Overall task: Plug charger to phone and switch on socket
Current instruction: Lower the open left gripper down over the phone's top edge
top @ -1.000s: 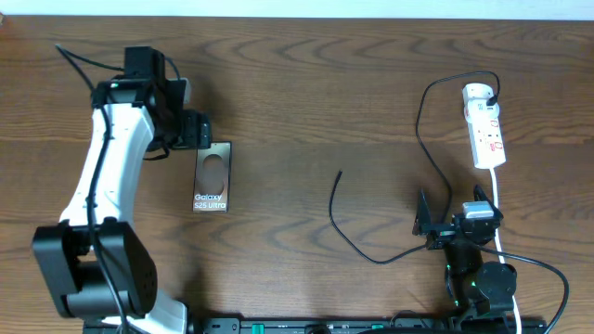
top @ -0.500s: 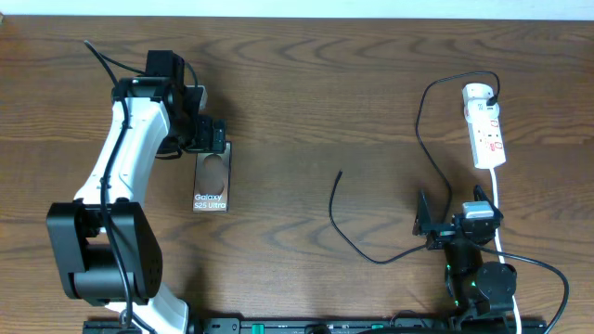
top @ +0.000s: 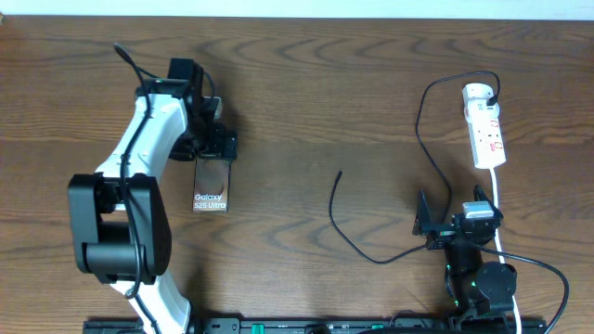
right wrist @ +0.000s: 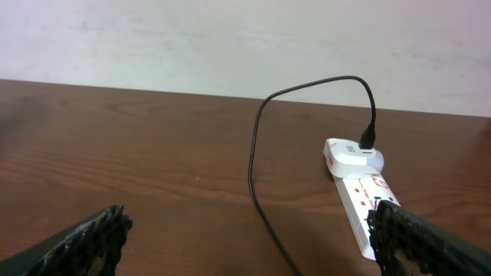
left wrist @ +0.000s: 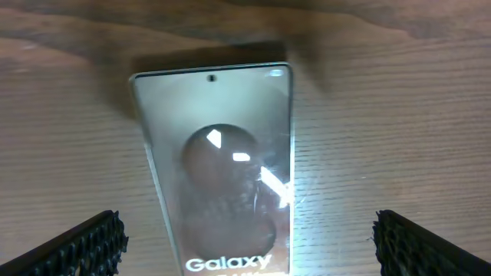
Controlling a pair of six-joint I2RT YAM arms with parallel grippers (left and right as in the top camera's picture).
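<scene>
The phone (top: 212,188) lies flat on the wooden table at the left, lettering toward the front. My left gripper (top: 220,148) hovers over its far end, open. In the left wrist view the phone (left wrist: 219,161) lies between the wide-apart fingers of the left gripper (left wrist: 249,241), touching neither. The charger (top: 334,211) is a thin black cable with its free tip mid-table, its black plug seated in the socket (top: 487,125) at the far right. My right gripper (top: 452,211) stands open near the front right, empty. In its wrist view the right gripper (right wrist: 253,241) faces the charger (right wrist: 257,153) and socket (right wrist: 359,192).
A white cord (top: 498,199) runs from the socket toward the front beside the right arm. A pale wall (right wrist: 230,38) borders the table's far edge. The arms' dark mounting rail (top: 316,327) lines the front edge.
The left arm has swung to the right and brought its gripper over the phone's far end; its jaws opened a little wider. The right arm, charger and socket have not moved.
</scene>
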